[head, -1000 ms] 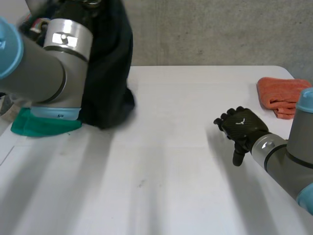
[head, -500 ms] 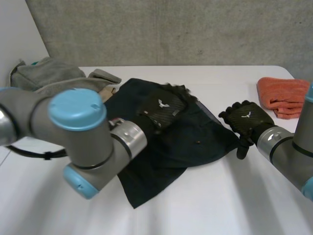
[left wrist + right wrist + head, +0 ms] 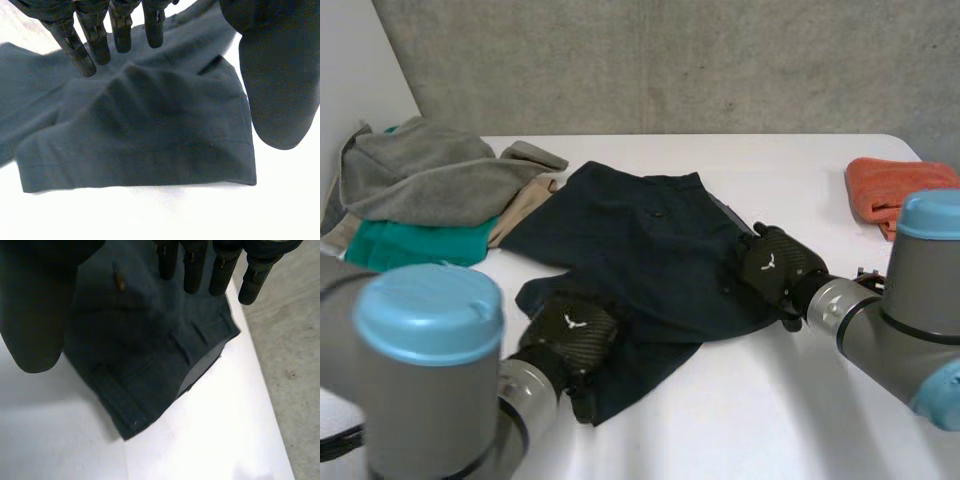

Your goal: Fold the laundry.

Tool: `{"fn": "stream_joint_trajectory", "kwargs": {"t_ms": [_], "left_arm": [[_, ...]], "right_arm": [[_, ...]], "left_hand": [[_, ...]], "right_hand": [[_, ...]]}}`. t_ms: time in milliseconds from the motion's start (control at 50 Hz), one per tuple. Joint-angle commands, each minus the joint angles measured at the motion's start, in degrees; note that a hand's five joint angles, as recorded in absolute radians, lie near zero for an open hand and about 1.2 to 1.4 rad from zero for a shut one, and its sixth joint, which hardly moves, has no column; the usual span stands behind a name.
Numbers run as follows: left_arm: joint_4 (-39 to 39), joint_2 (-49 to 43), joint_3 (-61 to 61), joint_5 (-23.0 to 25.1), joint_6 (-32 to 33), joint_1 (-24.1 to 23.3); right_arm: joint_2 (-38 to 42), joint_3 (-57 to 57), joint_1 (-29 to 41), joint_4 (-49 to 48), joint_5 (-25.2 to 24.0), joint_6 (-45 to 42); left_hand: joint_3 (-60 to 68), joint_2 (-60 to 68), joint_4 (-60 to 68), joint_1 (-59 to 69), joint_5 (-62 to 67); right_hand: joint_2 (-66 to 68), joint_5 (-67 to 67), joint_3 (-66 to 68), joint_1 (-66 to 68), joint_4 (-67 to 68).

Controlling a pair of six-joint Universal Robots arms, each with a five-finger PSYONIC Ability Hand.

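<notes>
The left hand (image 3: 565, 335) has slid from the middle of the dark shorts (image 3: 640, 240) to their leg hem at 7 o'clock. The right hand (image 3: 775, 268) now hovers by the waistband at 3 o'clock. Both hands' fingers (image 3: 152, 25) are straight and released. The shorts lie mid-desk (image 3: 800, 180), and the rumpled near leg could crease crookedly into any fold.

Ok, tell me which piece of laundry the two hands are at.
The dark navy shorts spread mid-table: left hand at a leg end, right hand at the waistband. The grey garment, teal garment and orange cloth lie apart from both.
</notes>
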Motion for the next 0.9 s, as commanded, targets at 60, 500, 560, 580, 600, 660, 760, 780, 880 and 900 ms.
{"fn": "stream_joint_trajectory", "kwargs": {"t_ms": [60, 500, 560, 580, 600, 660, 760, 780, 880, 900], "left_arm": [[6.9, -9.2, 4.3, -2.0, 6.3, -2.2], [6.9, -2.6, 13.4, -4.7, 9.9, 4.0], [4.0, 5.6, 14.6, -2.7, 9.3, 5.1], [3.4, 7.7, 15.2, -2.2, 9.1, 5.6], [3.0, 9.7, 15.9, -1.7, 8.8, 6.2], [1.1, 16.9, 19.7, 0.1, 7.1, 8.6], [-2.4, 24.0, 27.8, 1.3, 1.3, 10.1], [-3.5, 25.4, 30.7, 1.2, -0.6, 10.8], [-4.5, 25.0, 38.7, 1.1, -4.3, 14.3], [-4.6, 24.3, 40.0, 1.1, -4.7, 15.0]], "right_arm": [[8.9, -3.0, -0.2, -7.9, 3.1, -2.2], [-8.8, -4.7, 0.7, 0.8, 11.0, 18.4], [-12.6, -8.1, 0.0, 6.2, 10.6, 21.1], [-13.7, -9.1, -0.2, 7.1, 10.4, 21.9], [-14.6, -10.2, -0.5, 7.7, 10.1, 22.7], [-17.3, -15.0, -0.8, 8.9, 8.4, 26.9], [-19.8, -23.4, -0.9, 10.5, 6.8, 34.5], [-20.1, -26.3, -1.1, 11.3, 6.4, 37.5], [-17.5, -34.8, -4.4, 13.5, 6.5, 45.3], [-16.8, -35.5, -4.5, 13.7, 6.5, 45.8]], "left_hand": [[-0.8, -0.4, -0.3, 0.0, -1.5], [68.3, 68.7, 68.8, 69.1, 67.6], [68.3, 68.7, 68.8, 69.1, 67.6], [68.3, 68.7, 68.8, 69.1, 67.6], [68.3, 68.7, 68.8, 69.1, 67.6], [68.3, 68.7, 68.8, 69.1, 67.6], [68.3, 68.7, 68.8, 69.1, 67.6], [68.3, 68.7, 68.8, 69.1, 67.6], [68.3, 68.7, 68.8, 69.1, 67.6], [68.3, 68.7, 68.8, 69.1, 67.6]], "right_hand": [[10.2, 9.7, 9.9, 11.5, 10.0], [65.4, 65.0, 65.1, 66.7, 65.2], [65.4, 65.0, 65.1, 66.7, 65.2], [65.4, 65.0, 65.1, 66.7, 65.2], [65.4, 65.0, 65.1, 66.7, 65.2], [65.4, 65.0, 65.1, 66.7, 65.2], [65.4, 65.0, 65.1, 66.7, 65.2], [65.4, 65.0, 65.1, 66.7, 65.2], [65.4, 65.0, 65.1, 66.7, 65.2], [65.4, 65.0, 65.1, 66.7, 65.2]]}}
